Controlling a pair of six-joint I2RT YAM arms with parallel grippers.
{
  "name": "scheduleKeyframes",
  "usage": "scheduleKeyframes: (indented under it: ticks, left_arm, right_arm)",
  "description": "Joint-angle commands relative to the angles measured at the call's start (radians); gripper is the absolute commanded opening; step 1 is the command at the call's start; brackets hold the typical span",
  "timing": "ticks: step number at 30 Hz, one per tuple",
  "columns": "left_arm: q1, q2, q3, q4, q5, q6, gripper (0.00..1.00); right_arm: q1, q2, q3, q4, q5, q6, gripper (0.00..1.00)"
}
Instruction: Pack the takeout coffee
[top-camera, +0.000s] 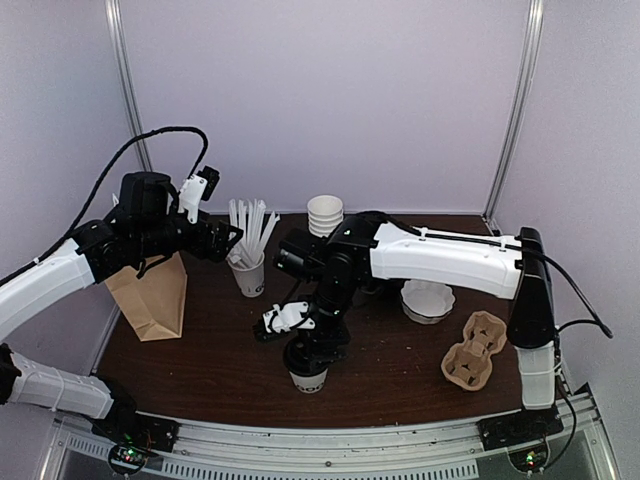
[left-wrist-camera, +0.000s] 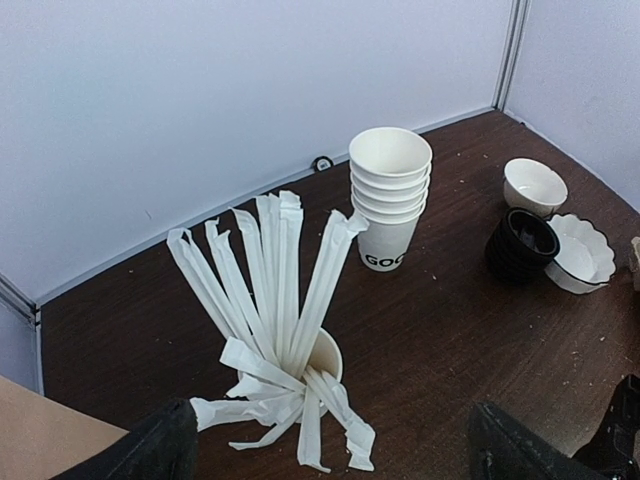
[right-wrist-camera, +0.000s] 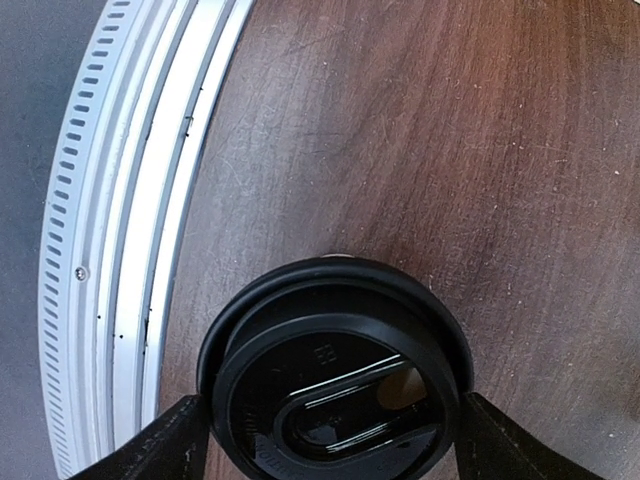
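The takeout coffee (top-camera: 308, 380) is a white cup standing near the table's front edge, capped with a black lid (right-wrist-camera: 335, 380). My right gripper (right-wrist-camera: 333, 440) points straight down over it, and its fingers (right-wrist-camera: 185, 440) press against both sides of the lid. In the top view the right gripper (top-camera: 305, 358) hides part of the lid. My left gripper (left-wrist-camera: 330, 450) hangs open above the white cup of paper-wrapped straws (left-wrist-camera: 285, 290), holding nothing. It sits at the back left in the top view (top-camera: 225, 243).
A brown paper bag (top-camera: 150, 295) stands at the left. A nested stack of white cups (left-wrist-camera: 390, 185) is at the back, with black lids (left-wrist-camera: 520, 245) and white bowls (left-wrist-camera: 580, 255) to its right. A cardboard cup carrier (top-camera: 475, 350) lies front right. The metal table rail (right-wrist-camera: 110, 250) runs close by the cup.
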Motion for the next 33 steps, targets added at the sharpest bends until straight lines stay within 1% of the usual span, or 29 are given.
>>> scheduleKeyframes:
  ticks: [1, 6, 13, 18, 22, 24, 28, 33]
  left_arm:
    - [0.012, -0.003, -0.012, 0.056, 0.016, -0.01, 0.97]
    - [0.014, -0.002, -0.012, 0.056, 0.018, -0.01, 0.98]
    - [0.016, 0.004, -0.01, 0.052, 0.021, -0.009, 0.97]
    - [0.022, 0.006, -0.008, 0.05, 0.022, -0.006, 0.98]
    - [0.028, 0.009, -0.006, 0.05, 0.022, -0.004, 0.97]
    - [0.032, 0.013, -0.005, 0.051, 0.025, -0.004, 0.97]
    - [0.035, 0.021, 0.0, 0.049, 0.04, -0.004, 0.97]
    - [0.036, 0.03, 0.007, 0.041, 0.064, 0.001, 0.98]
  right_arm:
    - [0.004, 0.012, 0.022, -0.01, 0.024, 0.012, 0.84]
    - [0.003, 0.009, 0.022, -0.01, 0.036, 0.012, 0.69]
    - [-0.005, -0.064, 0.04, -0.021, 0.069, 0.02, 0.67]
    - [-0.065, -0.161, 0.037, -0.054, 0.088, 0.016, 0.67]
    - [-0.162, -0.254, -0.027, -0.036, 0.091, 0.021, 0.67]
    - [-0.231, -0.29, -0.054, -0.031, 0.089, 0.03, 0.67]
    - [-0.402, -0.374, -0.117, 0.007, 0.094, 0.051, 0.67]
    - [-0.636, -0.456, -0.179, 0.032, 0.161, 0.084, 0.67]
